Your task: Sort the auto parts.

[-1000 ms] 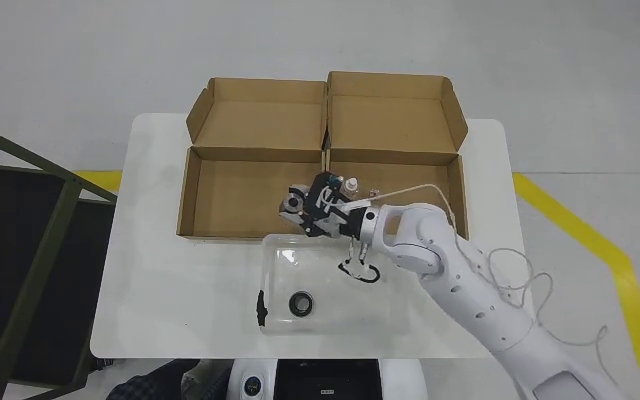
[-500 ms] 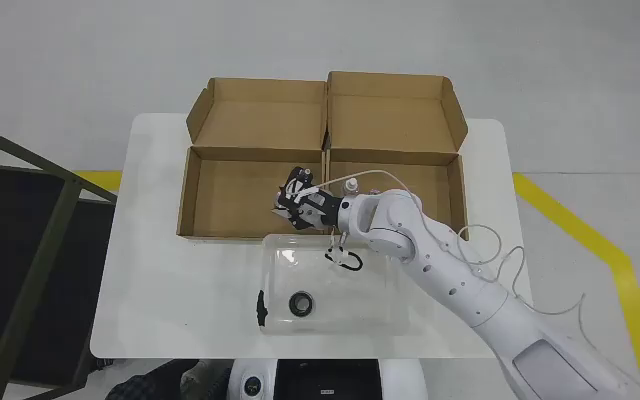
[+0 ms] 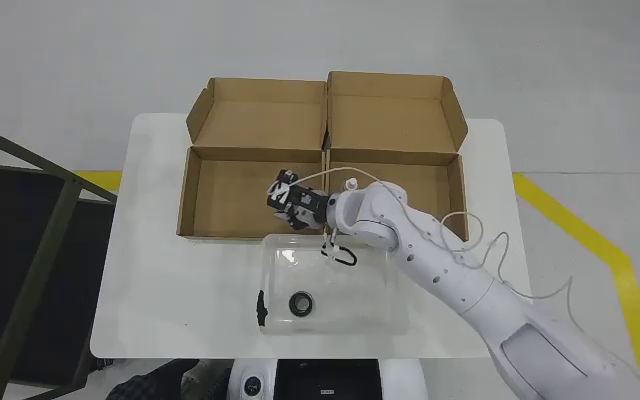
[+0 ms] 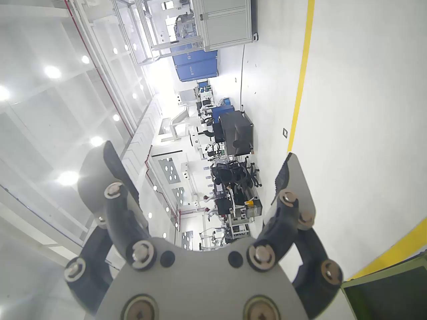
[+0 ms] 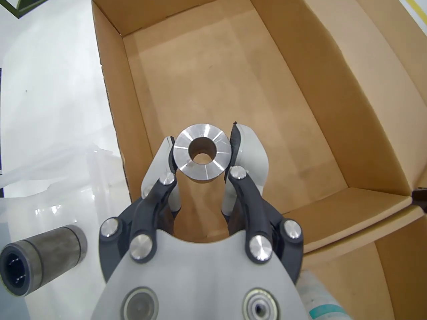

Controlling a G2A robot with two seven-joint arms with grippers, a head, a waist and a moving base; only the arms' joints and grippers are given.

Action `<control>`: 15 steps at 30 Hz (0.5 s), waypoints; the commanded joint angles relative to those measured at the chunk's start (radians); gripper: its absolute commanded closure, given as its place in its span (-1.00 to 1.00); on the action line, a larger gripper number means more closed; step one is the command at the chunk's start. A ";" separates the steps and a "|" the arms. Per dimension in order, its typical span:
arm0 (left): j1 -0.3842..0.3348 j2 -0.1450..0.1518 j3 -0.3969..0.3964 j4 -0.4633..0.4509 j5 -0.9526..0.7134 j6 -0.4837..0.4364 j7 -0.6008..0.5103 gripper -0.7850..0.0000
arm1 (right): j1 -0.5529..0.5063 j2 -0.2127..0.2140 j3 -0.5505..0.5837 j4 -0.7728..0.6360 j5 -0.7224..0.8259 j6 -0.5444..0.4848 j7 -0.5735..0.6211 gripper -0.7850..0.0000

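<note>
Low at centre in the right wrist view, over the box [image 5: 233,78], a ring [image 5: 202,168] is clamped across its rim by the right hand [image 5: 202,143]; it is judged heavy, stiff, slick.

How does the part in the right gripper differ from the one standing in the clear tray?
The silver ring is bright and short; the dark cylinder is dull grey and longer. The silver ring is held between the fingers of the right gripper over a cardboard box; the dark cylinder stands on its end in the clear tray. Both are round with a centre bore.
</note>
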 commanded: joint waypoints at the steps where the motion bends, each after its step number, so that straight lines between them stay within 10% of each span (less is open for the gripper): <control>1: 0.000 0.000 0.000 0.000 0.000 0.000 0.000 -1.00 | 0.003 -0.003 -0.001 0.005 -0.001 0.000 0.017 1.00; 15: 0.000 0.000 0.000 0.000 0.000 0.000 0.000 -1.00 | 0.027 -0.031 -0.015 0.047 0.006 -0.016 0.125 0.43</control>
